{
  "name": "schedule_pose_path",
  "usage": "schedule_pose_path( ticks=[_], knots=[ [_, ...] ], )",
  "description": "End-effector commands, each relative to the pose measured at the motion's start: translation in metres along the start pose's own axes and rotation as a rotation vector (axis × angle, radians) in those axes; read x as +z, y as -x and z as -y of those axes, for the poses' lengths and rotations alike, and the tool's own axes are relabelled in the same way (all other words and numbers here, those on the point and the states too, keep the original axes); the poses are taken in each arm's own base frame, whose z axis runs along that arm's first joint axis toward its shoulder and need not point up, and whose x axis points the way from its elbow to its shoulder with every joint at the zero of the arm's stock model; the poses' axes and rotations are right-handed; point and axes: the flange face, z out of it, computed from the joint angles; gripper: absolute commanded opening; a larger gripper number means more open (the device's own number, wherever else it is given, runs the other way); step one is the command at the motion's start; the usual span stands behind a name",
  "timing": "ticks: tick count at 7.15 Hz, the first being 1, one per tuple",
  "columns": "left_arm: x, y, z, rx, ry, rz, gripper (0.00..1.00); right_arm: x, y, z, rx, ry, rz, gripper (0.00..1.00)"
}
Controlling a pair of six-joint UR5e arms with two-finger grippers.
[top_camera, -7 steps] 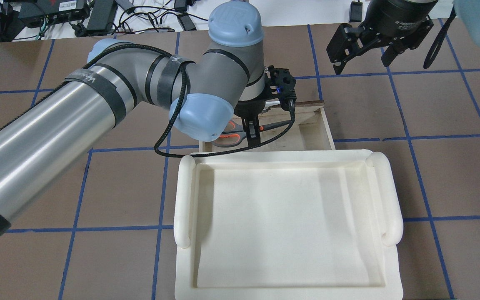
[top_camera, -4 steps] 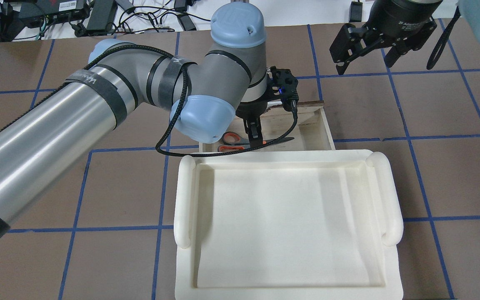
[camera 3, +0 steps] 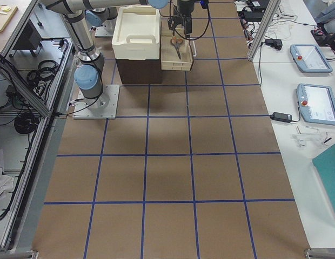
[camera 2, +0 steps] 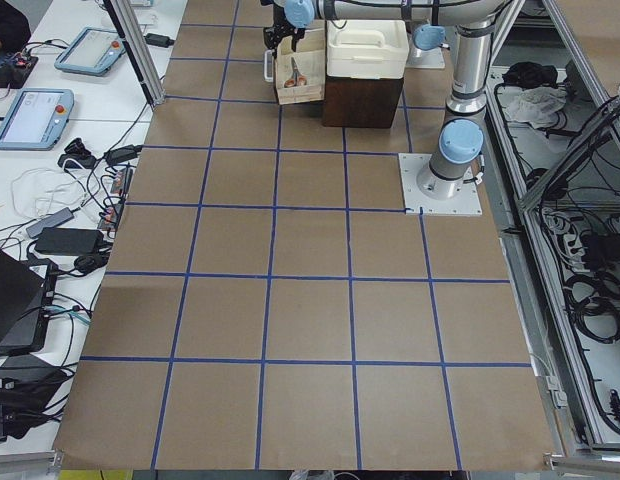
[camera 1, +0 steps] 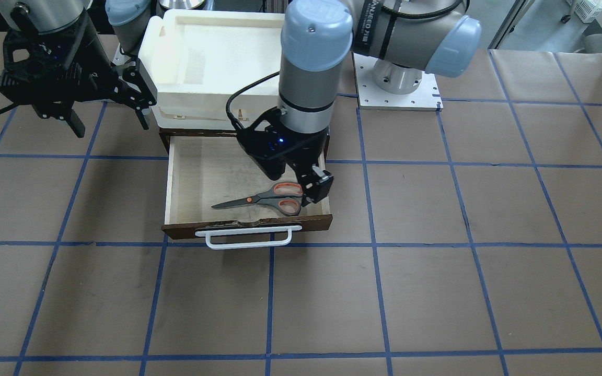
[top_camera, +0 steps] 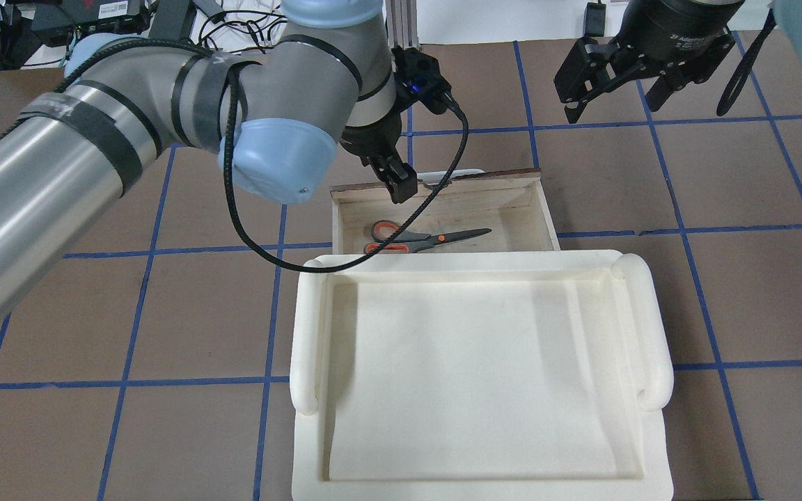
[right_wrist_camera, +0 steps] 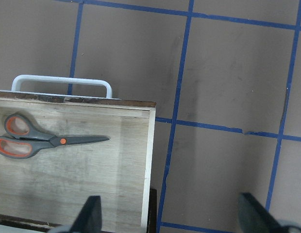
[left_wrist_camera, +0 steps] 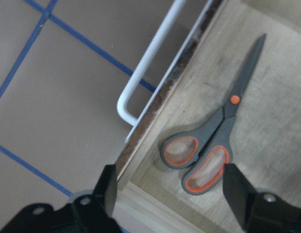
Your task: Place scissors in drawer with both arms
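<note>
The scissors (camera 1: pixel 264 199) lie flat on the pale floor of the open drawer (camera 1: pixel 175 177), handles toward my left arm's side. They also show in the overhead view (top_camera: pixel 422 239) and both wrist views (left_wrist_camera: pixel 213 150) (right_wrist_camera: pixel 43 141). My left gripper (camera 1: pixel 297 180) is open and empty. It hangs above the drawer's corner by the scissor handles, not touching them (top_camera: pixel 392 175). My right gripper (top_camera: pixel 610 104) is open and empty, held above the table beyond the drawer's other side (camera 1: pixel 108 117). The drawer's white bar handle (camera 1: pixel 249 239) faces away from me.
A cream-white plastic bin (top_camera: pixel 307 327) sits on top of the cabinet, just behind the open drawer. The left arm's black cable (top_camera: pixel 345 261) loops down over the drawer's edge. Brown table with blue tape lines surrounds the cabinet.
My left gripper has let go of the scissors, risen and drawn back toward the drawer's front left corner. The scissors stay on the drawer floor. The right gripper has barely moved.
</note>
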Motion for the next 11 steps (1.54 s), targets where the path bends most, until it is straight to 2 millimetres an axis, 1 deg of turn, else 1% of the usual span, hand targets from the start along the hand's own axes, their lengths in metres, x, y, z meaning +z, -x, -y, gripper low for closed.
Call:
schedule_pose_path(
  ticks=[1,2,3,4,5,7,9,11],
  knots=[
    [-0.037,0.091,-0.048,-0.349,-0.028,0.051,1.00,0.000,0.000,0.000,0.006,0.000,0.000,1.00],
    [-0.050,0.119,-0.068,-0.667,-0.048,0.067,1.00,0.000,0.002,0.000,0.017,-0.001,0.000,1.00],
    [-0.060,0.138,-0.085,-0.745,-0.055,0.090,1.00,-0.001,0.002,-0.001,0.055,-0.002,-0.003,1.00],
    [-0.067,0.153,-0.098,-0.787,-0.056,0.121,1.00,-0.002,0.003,-0.001,0.055,-0.004,-0.005,1.00],
    [-0.073,0.159,-0.113,-0.815,-0.031,0.118,1.00,-0.005,0.002,-0.004,0.055,-0.005,-0.019,1.00],
    [-0.085,0.154,-0.131,-0.839,0.018,0.102,1.00,-0.007,0.004,-0.006,0.066,-0.008,-0.020,1.00],
    [-0.103,0.134,-0.145,-0.839,0.050,0.080,1.00,-0.006,0.003,-0.005,0.063,-0.008,-0.019,1.00],
    [-0.108,0.129,-0.150,-0.841,0.063,0.075,1.00,-0.005,0.003,-0.004,0.053,-0.005,-0.019,1.00]
  ],
)
